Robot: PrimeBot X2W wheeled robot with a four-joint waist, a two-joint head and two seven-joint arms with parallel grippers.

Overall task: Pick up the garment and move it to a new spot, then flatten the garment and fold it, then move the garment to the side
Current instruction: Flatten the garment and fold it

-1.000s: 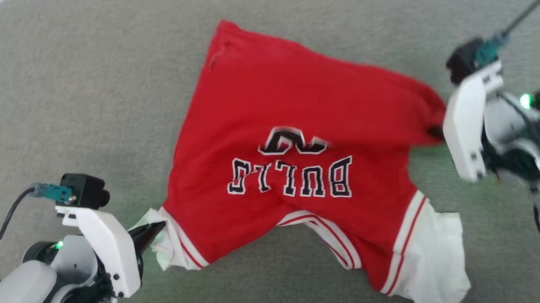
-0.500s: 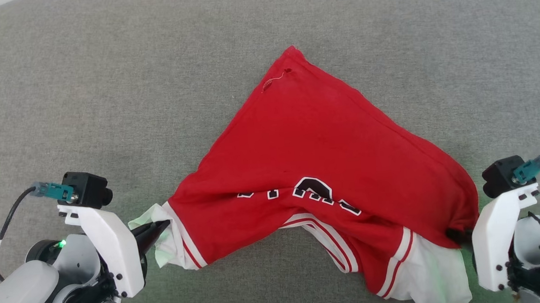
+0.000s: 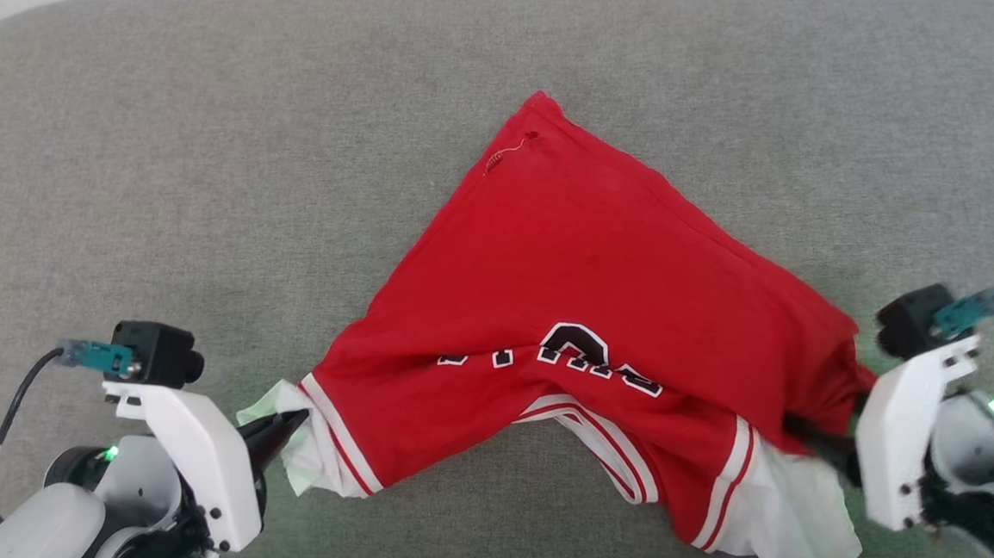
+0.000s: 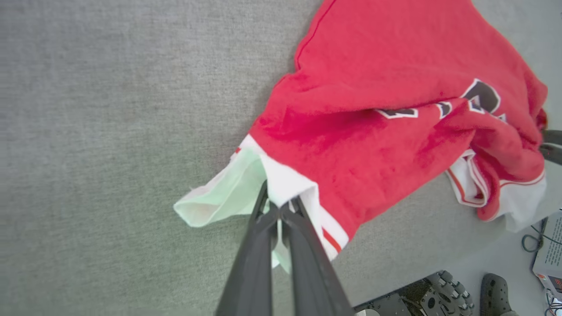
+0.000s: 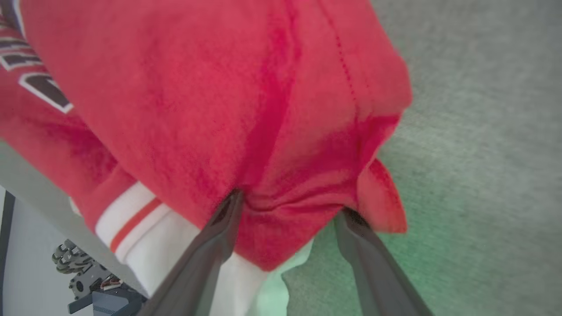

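Observation:
The garment (image 3: 584,291), a red jersey with white sleeves and black lettering, lies on the grey surface, its far part folded toward me over most of the lettering. My left gripper (image 3: 298,416) is at its left end, shut on the white sleeve (image 4: 285,184). My right gripper (image 3: 804,433) is at the garment's right corner. In the right wrist view its fingers (image 5: 224,219) stand apart around a bunched red fold (image 5: 285,206) of the garment (image 5: 197,87). The other white sleeve (image 3: 795,502) hangs near the front edge.
The grey fabric surface (image 3: 196,159) stretches wide behind and to the left of the garment. Its near edge runs just under the right sleeve. Beyond that edge, the left wrist view shows the floor, the robot's wheeled base (image 4: 443,289) and a dark shoe (image 4: 494,289).
My right gripper has swung from the far right toward me, dragging the garment's red corner over the lettering. The left gripper has kept its hold in place. The head camera has shifted.

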